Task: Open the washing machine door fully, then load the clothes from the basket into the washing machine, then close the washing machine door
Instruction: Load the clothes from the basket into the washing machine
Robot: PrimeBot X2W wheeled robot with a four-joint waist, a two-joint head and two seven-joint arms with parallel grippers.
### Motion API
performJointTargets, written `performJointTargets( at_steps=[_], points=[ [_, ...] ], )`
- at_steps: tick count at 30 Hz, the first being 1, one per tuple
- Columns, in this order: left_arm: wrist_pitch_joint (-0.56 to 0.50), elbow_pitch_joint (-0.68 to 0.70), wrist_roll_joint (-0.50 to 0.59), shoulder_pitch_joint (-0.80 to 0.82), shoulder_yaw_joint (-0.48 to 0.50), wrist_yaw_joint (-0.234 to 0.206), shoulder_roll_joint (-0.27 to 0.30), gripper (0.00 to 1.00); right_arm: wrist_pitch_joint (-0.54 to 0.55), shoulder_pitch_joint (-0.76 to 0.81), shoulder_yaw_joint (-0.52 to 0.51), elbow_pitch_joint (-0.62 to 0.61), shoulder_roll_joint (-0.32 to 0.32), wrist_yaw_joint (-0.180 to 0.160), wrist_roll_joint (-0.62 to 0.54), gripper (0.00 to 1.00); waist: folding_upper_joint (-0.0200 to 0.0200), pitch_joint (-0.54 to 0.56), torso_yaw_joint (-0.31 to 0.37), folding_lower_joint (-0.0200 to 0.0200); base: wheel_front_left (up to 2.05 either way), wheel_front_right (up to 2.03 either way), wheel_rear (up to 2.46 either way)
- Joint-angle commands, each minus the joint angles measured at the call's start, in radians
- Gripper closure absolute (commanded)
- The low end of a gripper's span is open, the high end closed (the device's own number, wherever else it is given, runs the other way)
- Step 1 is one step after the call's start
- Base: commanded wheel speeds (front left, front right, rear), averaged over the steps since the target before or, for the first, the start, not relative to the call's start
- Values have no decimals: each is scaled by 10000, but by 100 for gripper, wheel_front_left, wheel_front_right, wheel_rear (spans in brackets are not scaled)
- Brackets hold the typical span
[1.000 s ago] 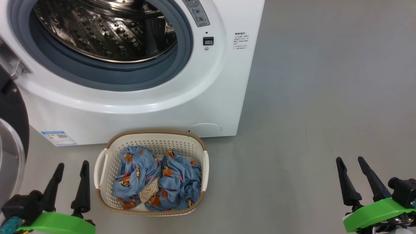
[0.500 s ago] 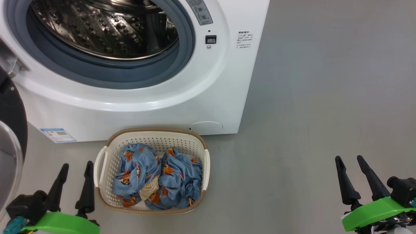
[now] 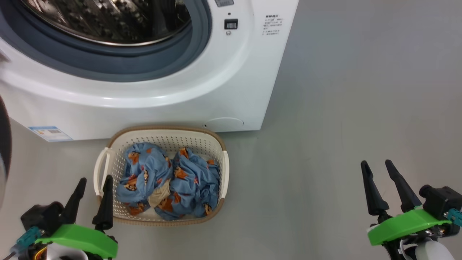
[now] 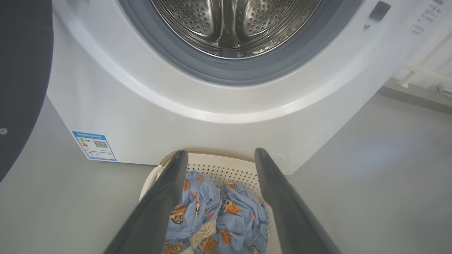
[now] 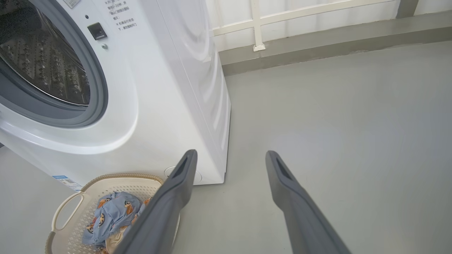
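We see left gripper (image 3: 95,179) low, jaws wide, empty. Cream perforated plastic basket (image 3: 166,129) just right of it holds light blue cartoon-print clothes (image 3: 180,177). Big white front-loading washing machine (image 3: 144,104) stands ahead, its black-rimmed round door (image 4: 21,70) open on the left. Right gripper (image 3: 376,163) wide, empty, over grey floor (image 3: 325,108).

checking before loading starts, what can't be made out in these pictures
Glossy black-rimmed round door: cut off by left edge, left wrist view.
Print on blue label sticker: too small, head view.
Floor of cream perforated plastic basket: mostly hidden under light blue printed clothes, head view.

Laundry area — washing machine (image 3: 151,104), basket (image 3: 163,129).
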State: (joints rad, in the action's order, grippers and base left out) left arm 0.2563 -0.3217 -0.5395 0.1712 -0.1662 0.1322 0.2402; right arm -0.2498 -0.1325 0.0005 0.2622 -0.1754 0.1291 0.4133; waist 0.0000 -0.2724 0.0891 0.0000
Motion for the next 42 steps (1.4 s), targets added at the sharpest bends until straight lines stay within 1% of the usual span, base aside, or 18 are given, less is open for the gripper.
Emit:
performJointTargets(
  at_steps=[1,8,14,24,31,34,35,42],
  points=[
    [55,80,-134,381,275,-15,314,0,-120,-291,284,-281,-21,16,-157,0,0,-344,103,0,0,0,0],
    [55,-983,-265,1163,-303,-15,598,0,-120,-709,372,-448,411,16,-302,0,0,-1457,392,0,0,0,0],
    [55,-2063,-584,2154,-918,-15,925,0,-120,-1247,500,-503,735,16,-374,0,0,-2496,656,0,0,0,0],
    [55,-4082,-1505,4180,-2849,-15,1499,0,-120,-2138,774,-743,1080,16,-514,0,0,-3959,929,0,0,0,0],
    [55,-5436,-2165,5649,-4177,-15,1892,0,-120,-2627,1066,-1040,1199,16,-564,0,0,-4891,1255,0,0,0,0],
    [28,-5827,-2506,6169,-4814,-15,2051,0,-120,-2743,1111,-1106,1226,16,-561,0,0,-5151,1393,0,0,0,0],
    [28,-5827,-2506,6169,-4814,-15,2051,0,-120,-2743,1111,-1106,1226,16,-561,0,0,-5151,1393,0,0,0,0],
    [-253,-6582,-3255,7302,-5946,-15,2392,0,-120,-2881,1220,-1296,1247,16,-388,0,0,-5566,1600,0,0,0,0]
  ],
)
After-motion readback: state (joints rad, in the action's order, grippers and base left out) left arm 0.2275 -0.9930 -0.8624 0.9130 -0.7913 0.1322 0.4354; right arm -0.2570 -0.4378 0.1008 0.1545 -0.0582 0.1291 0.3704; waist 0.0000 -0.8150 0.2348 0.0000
